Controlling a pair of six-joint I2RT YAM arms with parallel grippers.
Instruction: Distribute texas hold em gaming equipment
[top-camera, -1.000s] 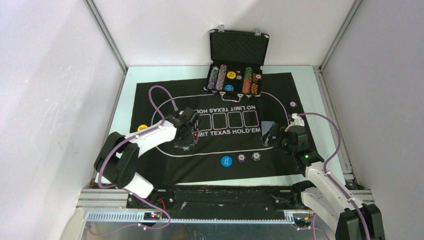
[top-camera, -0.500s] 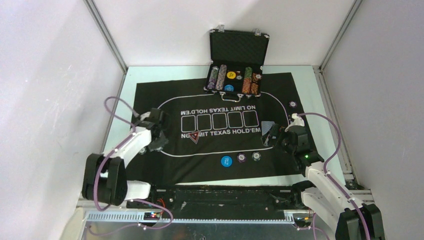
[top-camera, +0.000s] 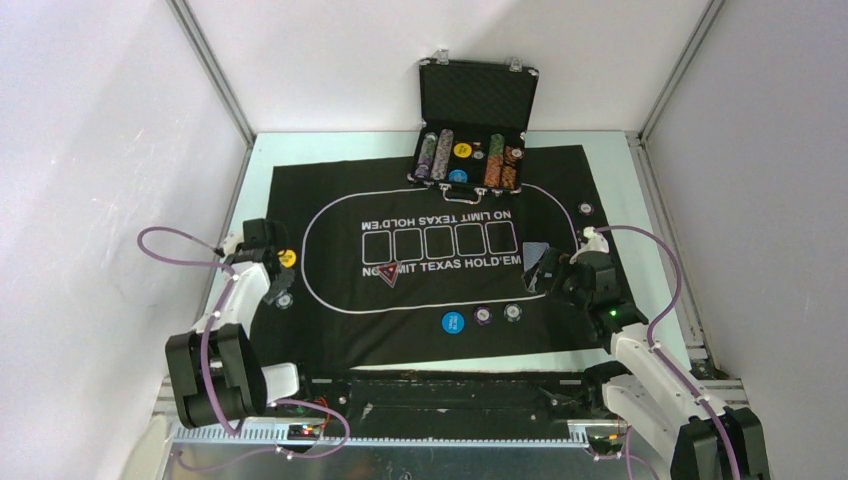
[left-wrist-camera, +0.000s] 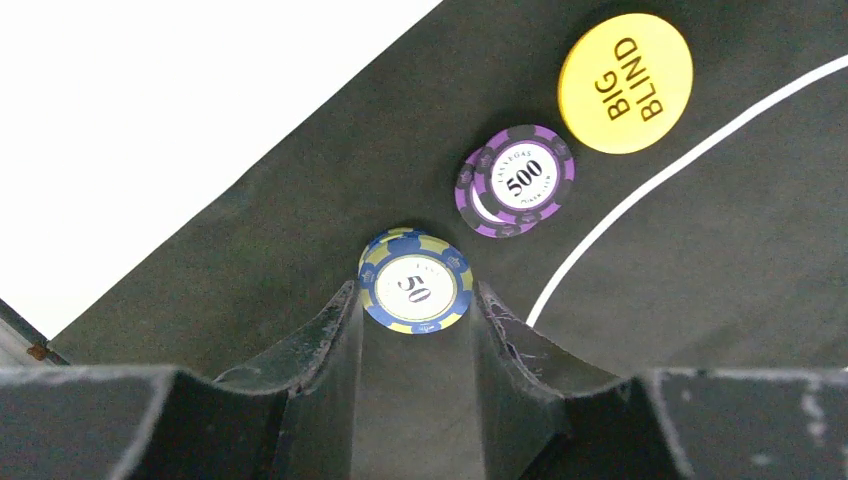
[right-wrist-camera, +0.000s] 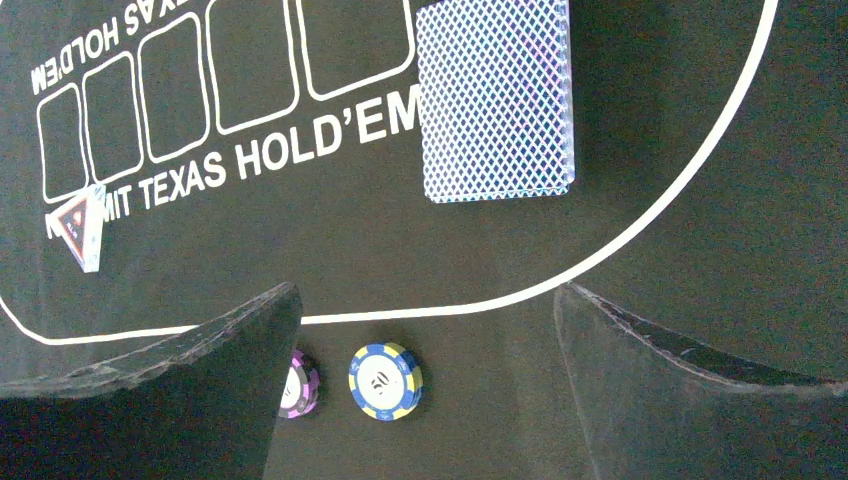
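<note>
**Swinging a chip out to the left seat**

Over the last second the left end effector (left-wrist-camera: 415, 292) has left the middle of the felt mat (top-camera: 330, 330). It now hangs near the tabletop's left edge, clenched on a blue-and-yellow 50 chip (left-wrist-camera: 414, 286). Two purple 500 chips (left-wrist-camera: 515, 180) and the yellow big blind button (left-wrist-camera: 625, 82) lie just beyond it. This seat's stake looks about to grow. Toward the right edge, the right end effector (right-wrist-camera: 425, 290) has not moved, spread wide and empty near the card deck (right-wrist-camera: 497, 100).
</note>
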